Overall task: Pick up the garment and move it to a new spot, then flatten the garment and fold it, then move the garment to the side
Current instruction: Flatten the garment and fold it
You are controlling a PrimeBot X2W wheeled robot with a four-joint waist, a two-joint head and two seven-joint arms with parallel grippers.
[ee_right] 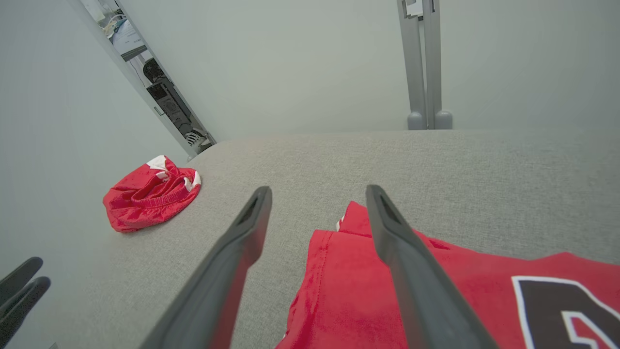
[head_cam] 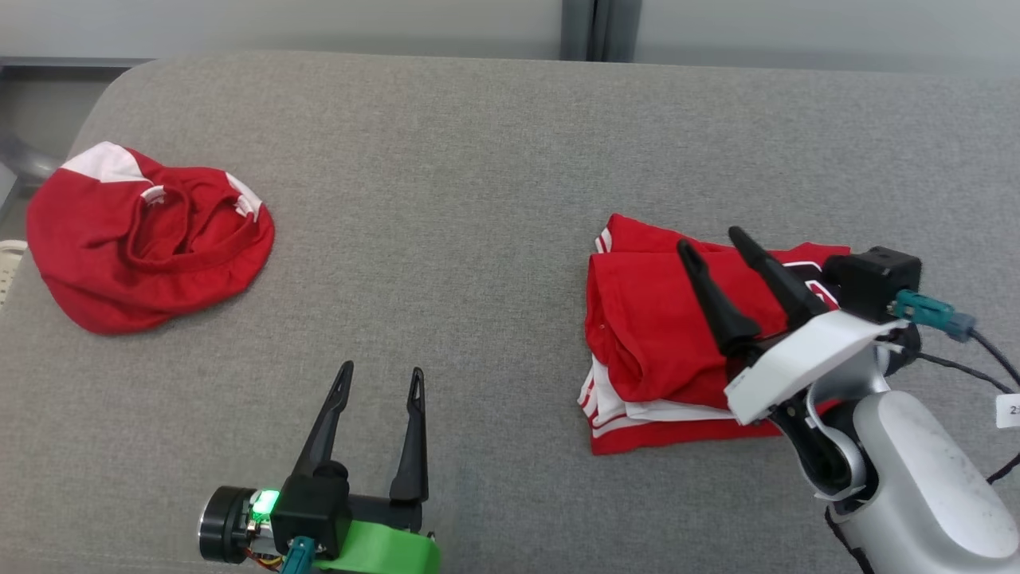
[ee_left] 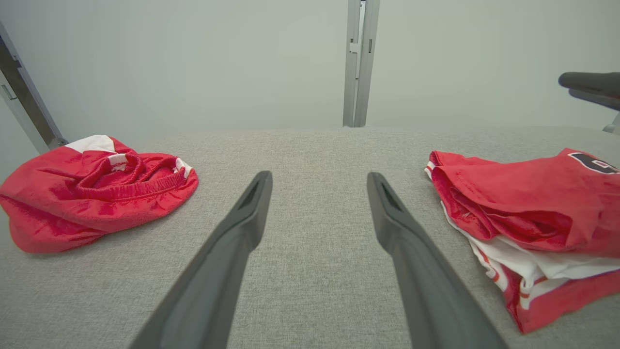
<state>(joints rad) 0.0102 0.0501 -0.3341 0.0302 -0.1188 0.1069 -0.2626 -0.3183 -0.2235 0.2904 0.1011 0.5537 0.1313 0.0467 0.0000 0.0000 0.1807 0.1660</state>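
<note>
The garment [head_cam: 653,335] is a red jersey with white trim, lying folded in a stack on the right of the grey table [head_cam: 478,159]. My right gripper [head_cam: 711,240] hovers over the garment's upper part, open, with nothing between its fingers. In the right wrist view the right gripper [ee_right: 318,190] points past the garment's [ee_right: 348,291] left edge. My left gripper [head_cam: 382,370] stands open near the front of the table, left of the garment. From the left wrist, the left gripper [ee_left: 319,177] points over bare cloth and the garment [ee_left: 523,208] lies to its right.
A crumpled red-and-white piece of clothing [head_cam: 143,239] sits at the table's far left, also seen as a red heap [ee_left: 92,194] and a small red heap [ee_right: 150,196]. A white object [head_cam: 8,267] lies at the left edge. A metal post [head_cam: 598,28] stands behind the table.
</note>
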